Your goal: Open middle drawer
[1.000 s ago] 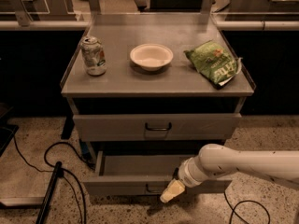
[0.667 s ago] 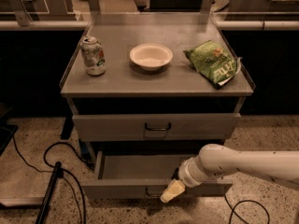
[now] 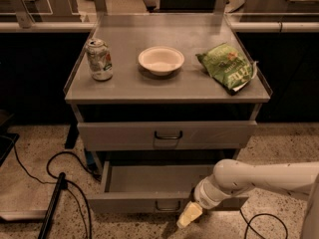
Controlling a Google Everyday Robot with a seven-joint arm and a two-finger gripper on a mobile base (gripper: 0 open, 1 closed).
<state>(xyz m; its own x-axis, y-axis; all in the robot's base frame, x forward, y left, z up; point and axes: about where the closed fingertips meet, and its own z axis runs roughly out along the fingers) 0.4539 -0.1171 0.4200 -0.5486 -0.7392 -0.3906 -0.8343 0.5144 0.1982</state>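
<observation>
The middle drawer [image 3: 128,203] of the grey metal cabinet stands pulled out. Its empty inside [image 3: 149,178] shows, and its flat front carries a small dark bar handle [image 3: 167,206]. My gripper [image 3: 188,215], pale yellow at the end of a white arm [image 3: 249,180] that comes in from the right, sits low against the drawer front, just right of the handle. The top drawer [image 3: 114,135], with a label recess under its handle, is shut. The lowest drawer is hidden under the open one.
On the cabinet top [image 3: 124,86] stand a drink can [image 3: 99,59] at left, a white bowl [image 3: 161,59] in the middle and a green chip bag [image 3: 228,67] at right. Black cables [image 3: 55,203] lie on the speckled floor at left and another cable [image 3: 264,223] at lower right.
</observation>
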